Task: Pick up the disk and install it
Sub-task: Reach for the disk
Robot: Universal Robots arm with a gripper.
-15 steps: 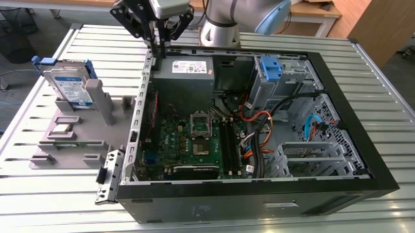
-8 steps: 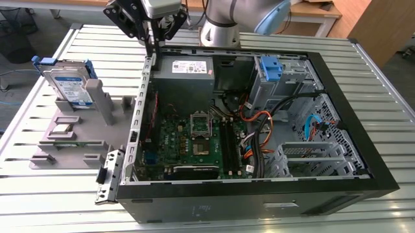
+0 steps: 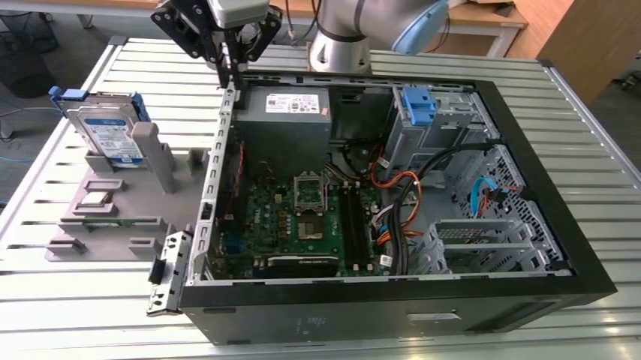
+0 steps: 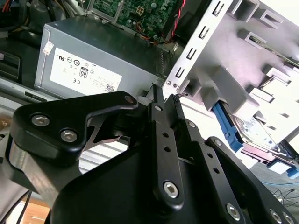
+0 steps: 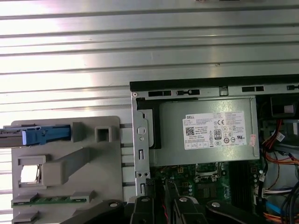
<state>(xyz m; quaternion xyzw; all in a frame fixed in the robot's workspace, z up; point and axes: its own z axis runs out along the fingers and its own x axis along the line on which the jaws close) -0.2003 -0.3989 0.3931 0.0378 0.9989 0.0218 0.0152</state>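
Observation:
The disk (image 3: 105, 129), a silver drive with a white-and-blue label in a blue carrier, stands upright in a grey fixture (image 3: 120, 202) at the exterior view's left, beside the open computer case (image 3: 561, 247). The second wrist view shows the disk (image 4: 256, 133) past the fixture. The first wrist view has it edge-on (image 5: 44, 136). My gripper (image 3: 228, 73) hangs over the case's far corner by the power supply, to the right of the disk and apart from it. Its fingers (image 4: 159, 100) are slightly open with nothing between them, and they also show in the first wrist view (image 5: 148, 189).
The grey power-supply box (image 3: 285, 112) with a white sticker sits in the case's far corner. A drive cage with a blue bracket (image 3: 419, 105) lies further right. The motherboard (image 3: 300, 217) and cables fill the case floor. All rests on a slatted metal table (image 3: 90, 315).

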